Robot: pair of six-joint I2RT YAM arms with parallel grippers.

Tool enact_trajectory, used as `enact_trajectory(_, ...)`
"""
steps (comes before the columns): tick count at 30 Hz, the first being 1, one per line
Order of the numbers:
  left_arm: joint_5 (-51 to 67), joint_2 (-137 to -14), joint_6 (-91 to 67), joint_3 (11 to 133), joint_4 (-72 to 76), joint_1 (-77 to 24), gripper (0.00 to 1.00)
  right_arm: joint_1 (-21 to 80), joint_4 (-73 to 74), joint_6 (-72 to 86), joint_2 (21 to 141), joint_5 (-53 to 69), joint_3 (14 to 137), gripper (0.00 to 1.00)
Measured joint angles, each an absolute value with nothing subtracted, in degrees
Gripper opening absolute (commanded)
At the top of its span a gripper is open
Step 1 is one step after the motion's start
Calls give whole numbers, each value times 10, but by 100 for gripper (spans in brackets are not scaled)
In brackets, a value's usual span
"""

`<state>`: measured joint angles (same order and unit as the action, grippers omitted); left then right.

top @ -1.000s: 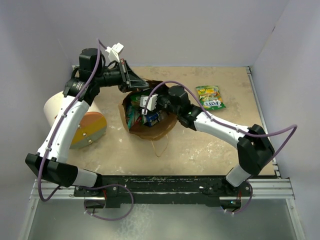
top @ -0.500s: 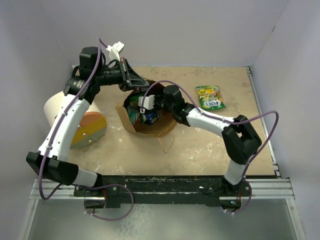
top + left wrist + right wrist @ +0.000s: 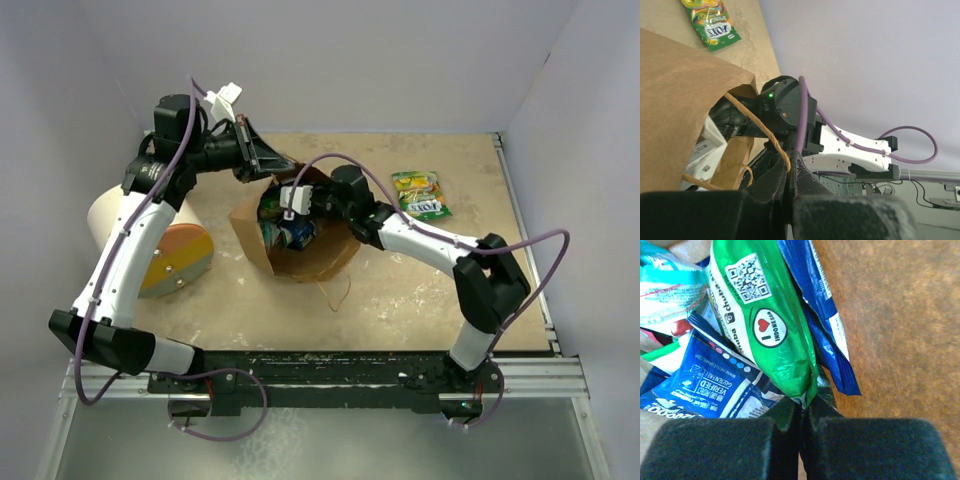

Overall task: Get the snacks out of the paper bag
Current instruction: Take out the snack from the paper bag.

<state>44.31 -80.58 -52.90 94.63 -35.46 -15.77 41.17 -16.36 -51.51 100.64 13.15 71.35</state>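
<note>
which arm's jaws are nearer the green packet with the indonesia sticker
Right. The right jaws are shut on the green packet inside the paper bag; the left jaws pinch the bag's handle at the rim.

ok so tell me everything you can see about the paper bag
The paper bag is creased brown kraft paper, sitting mid-table with its mouth held open toward the overhead camera. The left gripper is shut on one thin twisted paper handle, holding the far rim up. The other loop handle lies slack on the table at the near side. Several shiny packets fill it, and the right gripper reaches inside, shut on a green packet.
</note>
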Motion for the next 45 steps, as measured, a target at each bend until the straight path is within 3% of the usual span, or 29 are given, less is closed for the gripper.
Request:
enact_trajectory(12,389,-787,-529,950,-374,-149,0,414,-145,-459,921,237,665,0)
enact_trajectory(24,355,-772,-528,952,-389,-146,0,417,-164,-303,870,237,679,0)
enact_trajectory(45,341,-750,-524,931,-389,-145,0,420,-23,-75,677,226,839,0)
